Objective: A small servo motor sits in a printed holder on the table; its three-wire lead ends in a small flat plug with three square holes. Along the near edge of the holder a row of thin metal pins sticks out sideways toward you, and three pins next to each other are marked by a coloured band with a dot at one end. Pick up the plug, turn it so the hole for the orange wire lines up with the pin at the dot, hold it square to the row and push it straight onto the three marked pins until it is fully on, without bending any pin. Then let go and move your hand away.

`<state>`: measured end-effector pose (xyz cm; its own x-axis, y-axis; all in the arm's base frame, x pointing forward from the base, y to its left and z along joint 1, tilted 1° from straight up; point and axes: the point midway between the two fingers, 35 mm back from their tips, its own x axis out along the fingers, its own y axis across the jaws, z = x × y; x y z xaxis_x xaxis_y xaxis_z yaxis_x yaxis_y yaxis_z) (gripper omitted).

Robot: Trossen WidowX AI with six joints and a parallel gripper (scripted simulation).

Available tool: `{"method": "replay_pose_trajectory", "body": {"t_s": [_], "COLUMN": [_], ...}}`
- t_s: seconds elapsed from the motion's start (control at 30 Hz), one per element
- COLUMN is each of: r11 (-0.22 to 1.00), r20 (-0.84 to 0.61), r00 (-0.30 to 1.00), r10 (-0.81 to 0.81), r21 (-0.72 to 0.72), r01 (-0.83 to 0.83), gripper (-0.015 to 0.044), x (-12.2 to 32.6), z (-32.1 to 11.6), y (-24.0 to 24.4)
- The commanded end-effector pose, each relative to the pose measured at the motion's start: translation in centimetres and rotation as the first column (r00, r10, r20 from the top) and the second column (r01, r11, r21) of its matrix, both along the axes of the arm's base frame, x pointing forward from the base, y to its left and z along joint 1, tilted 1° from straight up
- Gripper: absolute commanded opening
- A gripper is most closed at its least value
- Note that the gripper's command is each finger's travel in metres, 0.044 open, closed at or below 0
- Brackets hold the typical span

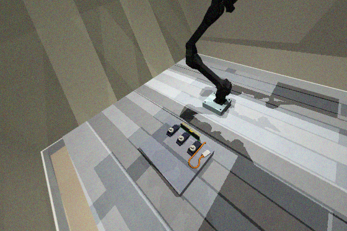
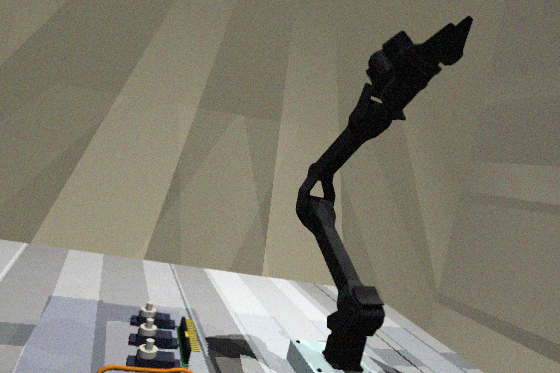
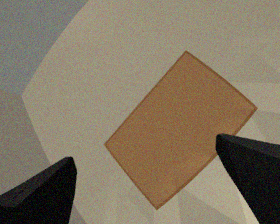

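Note:
The white plug (image 1: 206,153) lies on the right end of the grey holder plate (image 1: 167,160), beside the nearest servo (image 1: 193,148). Its orange lead (image 1: 194,167) (image 2: 145,368) makes a U-shaped loop. The pin row (image 1: 186,127) (image 2: 195,338) runs along the plate's edge on the arm's side, with a yellow mark (image 1: 191,130) (image 2: 187,334) near its middle. The dot and the plug's holes are too small to make out. My gripper (image 2: 468,22) (image 3: 147,155) is open and empty, raised high and pointing up, far from the plug. Its fingertips are not clearly visible in the top view.
Two more servos (image 1: 182,138) (image 1: 171,130) stand on the plate in line with the nearest one. The arm's pale base (image 1: 214,106) (image 2: 305,353) is bolted down beyond the pin row. The wrist view shows an orange-brown rectangle (image 3: 178,130) on a pale surface, and no plug or pins.

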<state>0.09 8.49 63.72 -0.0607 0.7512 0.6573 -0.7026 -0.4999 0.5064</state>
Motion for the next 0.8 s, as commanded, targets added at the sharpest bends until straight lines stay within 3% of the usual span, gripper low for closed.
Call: {"method": "replay_pose_trajectory", "body": {"t_s": [0.0,0.33,0.77], "r11": [1.000,0.997,0.962], "r20": [0.000,0.028,0.097], "r00": [1.000,0.997,0.961], "r10": [-0.001,-0.077,-0.258], "r21": [0.000,-0.019,-0.065], "r01": [0.001,0.078,0.265], "gripper": [0.0374,0.0115,0.0115], "x": [0.0,0.1,1.2], "z": [0.0,-0.7,-2.5], "y": [0.0,1.2,4.2]}}
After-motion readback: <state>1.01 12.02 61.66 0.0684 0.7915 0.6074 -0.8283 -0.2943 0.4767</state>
